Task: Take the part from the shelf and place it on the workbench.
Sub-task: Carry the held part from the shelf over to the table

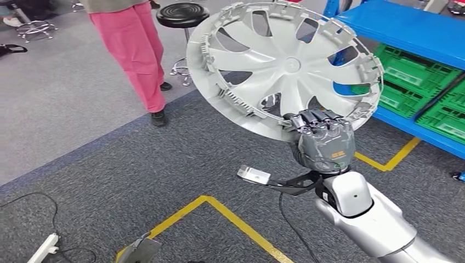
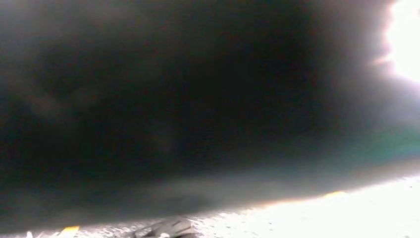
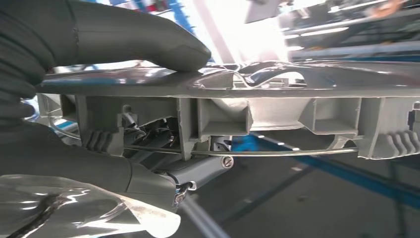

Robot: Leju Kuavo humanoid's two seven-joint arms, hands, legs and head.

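The part is a large silver wheel cover (image 1: 285,63), round with spoke openings and clips along its rim. My right hand (image 1: 323,139) grips it at its lower rim and holds it up in the air, tilted, with its back side toward me. In the right wrist view the thumb (image 3: 148,42) presses on one face of the rim (image 3: 277,87) while the fingers (image 3: 74,163) clamp from the other side. The left wrist view is dark and blurred, and my left hand cannot be made out there.
A blue shelf (image 1: 406,30) with green crates (image 1: 417,76) stands at the right. A person in pink trousers (image 1: 134,52) stands at the back left beside a black stool (image 1: 182,15). Yellow floor tape (image 1: 219,211) and a power strip (image 1: 44,247) lie on grey carpet.
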